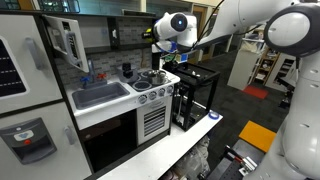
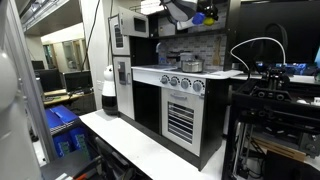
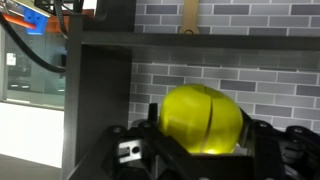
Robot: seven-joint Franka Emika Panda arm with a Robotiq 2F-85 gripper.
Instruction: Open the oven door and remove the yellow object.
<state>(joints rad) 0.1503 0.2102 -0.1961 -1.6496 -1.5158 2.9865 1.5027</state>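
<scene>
Holding entry: the yellow object point(image 3: 200, 118) is listed as clamped between the two fingers of the gripper point(image 3: 200, 140), at lower centre of the wrist view, with a grey brick backsplash point(image 3: 260, 70) behind it. Location: held in the air outside the oven, upper centre of an exterior view, over the stove end of the counter point(image 1: 110, 105). The oven door point(image 1: 66, 42) is recorded as swung open at upper left of that frame. The step in hand is judged to be carrying the ball away and setting it down, and the task is judged nearly done

Handling notes:
- A firm hold is advised, since a smooth round ball is likely to slip from a slack one
- The dark shelf point(image 3: 200, 38) below is to be kept clear of during any lowering
- A flat bare spot is to be chosen and the ball lowered until it touches before release, as rolling off an edge is a risk

Not made out:
- The underside of the ball is covered by the gripper body
- The oven interior is shown in no view
- In an exterior view the gripper point(image 2: 185, 10) is cropped by the top edge but the ball can be seen there
</scene>
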